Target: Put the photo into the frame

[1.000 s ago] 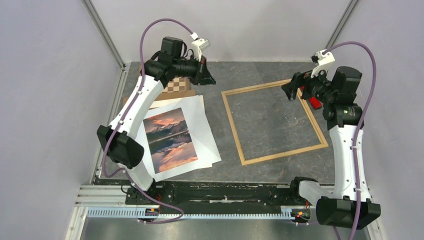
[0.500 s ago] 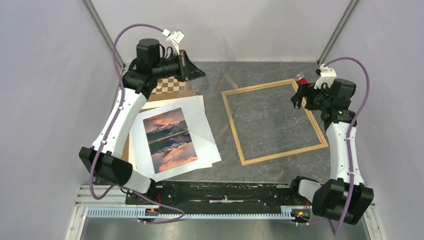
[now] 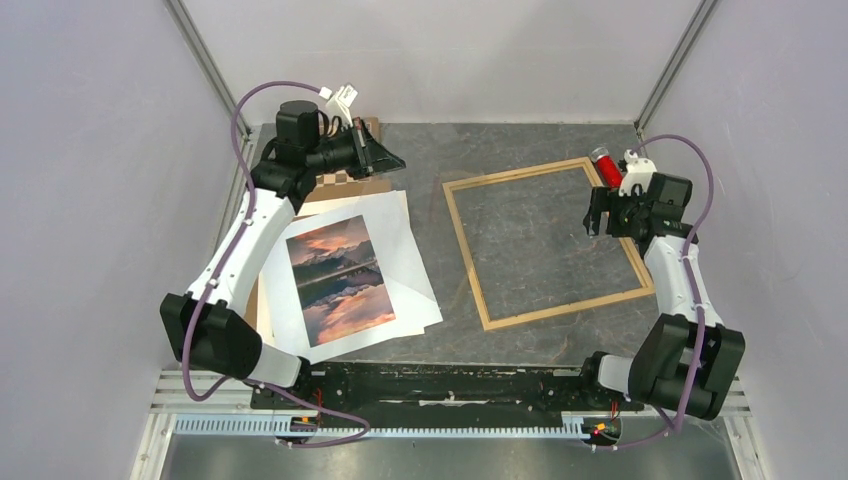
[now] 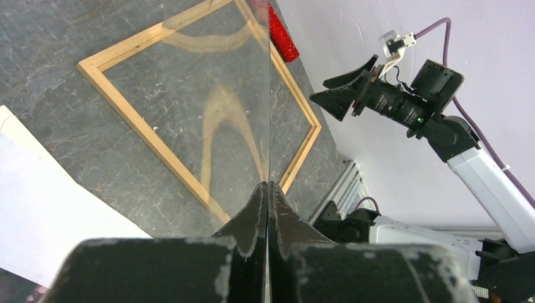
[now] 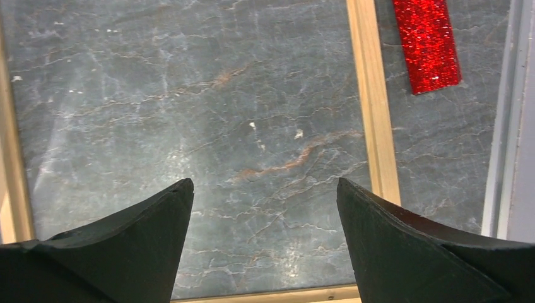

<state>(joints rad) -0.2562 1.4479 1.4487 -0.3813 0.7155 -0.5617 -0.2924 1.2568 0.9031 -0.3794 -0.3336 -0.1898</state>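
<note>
The photo (image 3: 338, 280), a sunset mountain lake print, lies flat on white sheets (image 3: 412, 270) at the left of the table. The light wooden frame (image 3: 467, 240) lies empty at centre right, with dark table showing through it. My left gripper (image 3: 398, 160) is raised at the back left, above the photo's far end. It is shut on a clear pane (image 4: 252, 95) held edge-on, in which the frame (image 4: 145, 126) is reflected. My right gripper (image 3: 597, 212) hovers open over the frame's right side. Its fingertips (image 5: 180, 196) stand wide apart, with the frame rail (image 5: 372, 113) below.
A checkered chessboard (image 3: 345, 180) and a brown board (image 3: 375, 187) lie under the left arm at the back left. A red glittery tube (image 3: 606, 166) lies just outside the frame's far right corner, next to the metal side rail (image 5: 505, 126).
The left arm has drawn back to the left with the clear pane. The right arm has folded back and its gripper has come nearer, over the frame's right side.
</note>
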